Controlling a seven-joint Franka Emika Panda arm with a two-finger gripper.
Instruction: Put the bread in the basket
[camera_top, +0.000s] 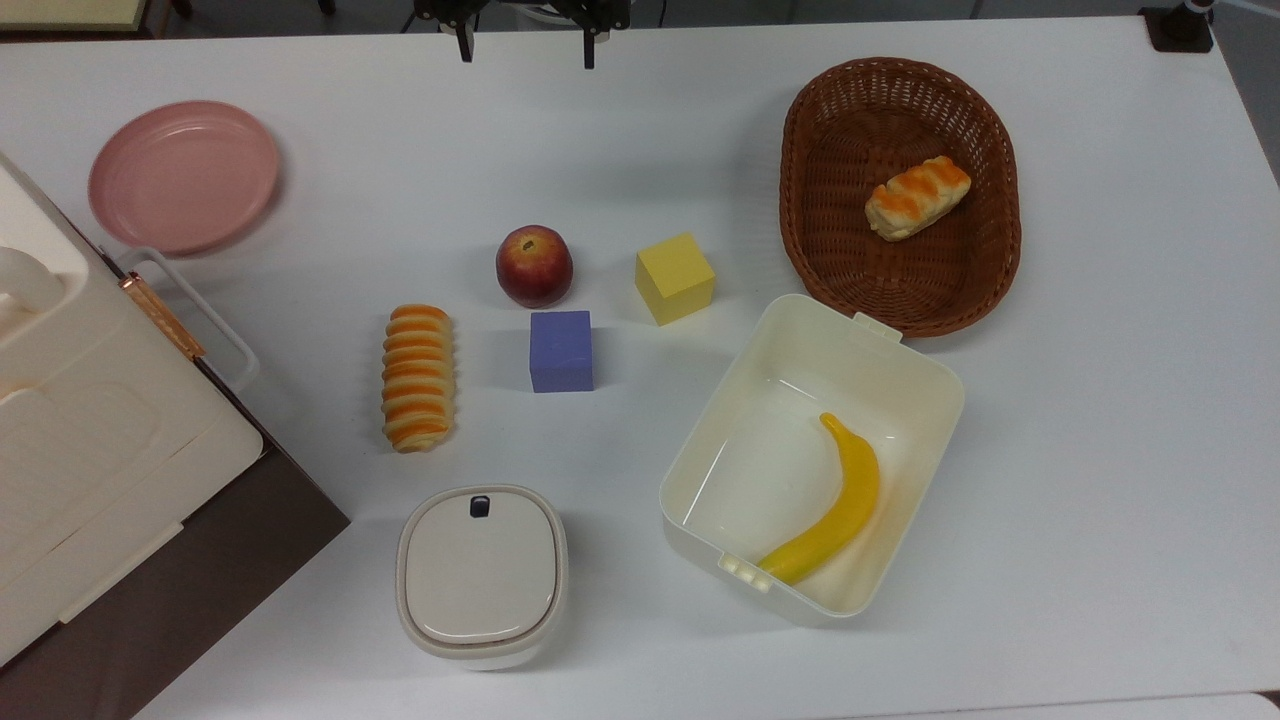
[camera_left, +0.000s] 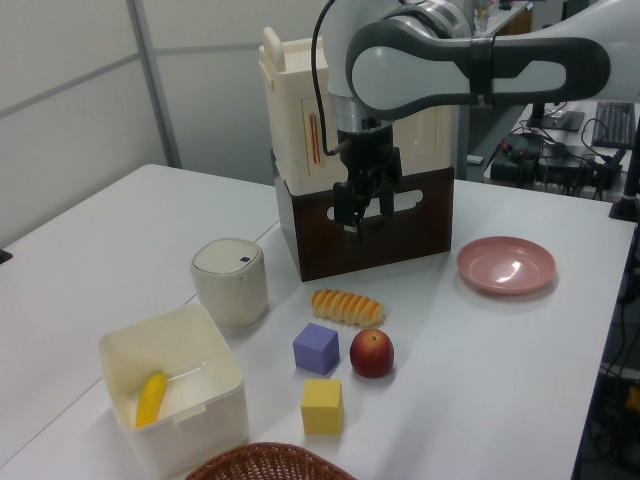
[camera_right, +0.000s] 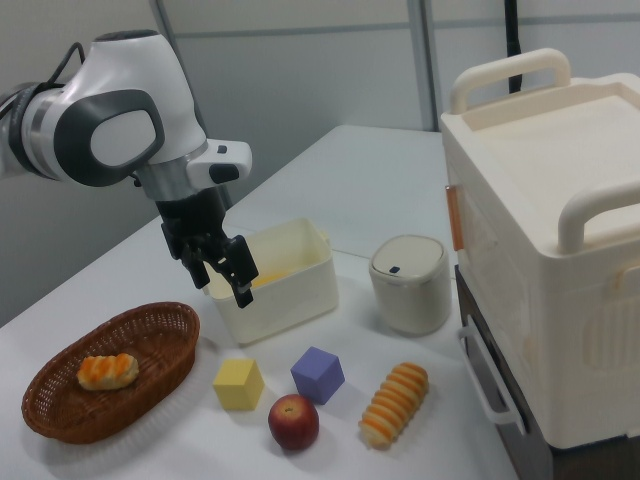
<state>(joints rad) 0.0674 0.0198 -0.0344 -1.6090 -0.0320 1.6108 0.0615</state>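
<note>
Taking the apple (camera_top: 534, 265) as the landmark, in the top view the lidded round container (camera_top: 481, 574) and the cream tub (camera_top: 905, 385) holding a banana (camera_top: 835, 510) sit nearest the camera, below the apple. The bread (camera_top: 418, 376) lies flat on the white table (camera_top: 1100, 480) just down and to the top view's left of the apple, with the purple cube (camera_top: 561, 350) right below the apple and the yellow cube (camera_top: 675, 277) beside it on the top view's right. Farther off that way is the basket (camera_top: 990, 130), already holding a short roll (camera_top: 917, 196). The gripper (camera_top: 527, 45) hangs beyond the apple at the far table edge, fingers spread and holding nothing. The risk, I'd judge, is that the loaf rolls or slips from a grasp across its ridges, or that a low carry clips the apple or cubes, which lie between loaf and basket; the roll also takes up landing room. A pink plate (camera_top: 183, 175) and a large cream case (camera_top: 80, 420) lie to the top view's left.
</note>
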